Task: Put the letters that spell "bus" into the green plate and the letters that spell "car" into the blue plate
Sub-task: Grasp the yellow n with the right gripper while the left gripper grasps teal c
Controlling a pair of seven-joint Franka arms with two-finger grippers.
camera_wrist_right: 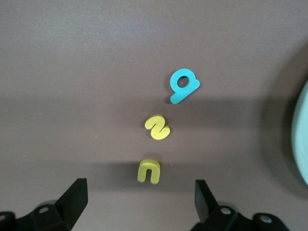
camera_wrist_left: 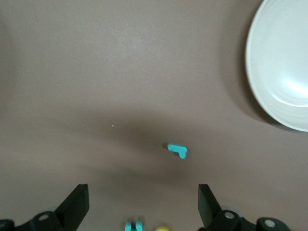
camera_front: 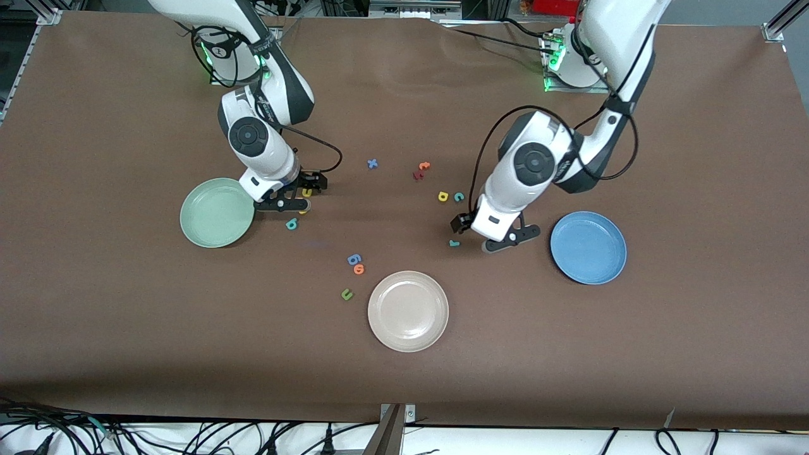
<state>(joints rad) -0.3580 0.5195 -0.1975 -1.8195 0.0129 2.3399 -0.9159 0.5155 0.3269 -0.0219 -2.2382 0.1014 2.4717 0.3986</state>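
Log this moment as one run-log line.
left claw: open over teal r | right claw: open over yellow u | green plate, blue plate: empty

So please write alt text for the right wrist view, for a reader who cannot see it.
Three foam letters, a teal b, a yellow s and a yellow u, lie in a row on the brown table, ahead of the right gripper, its fingers open.
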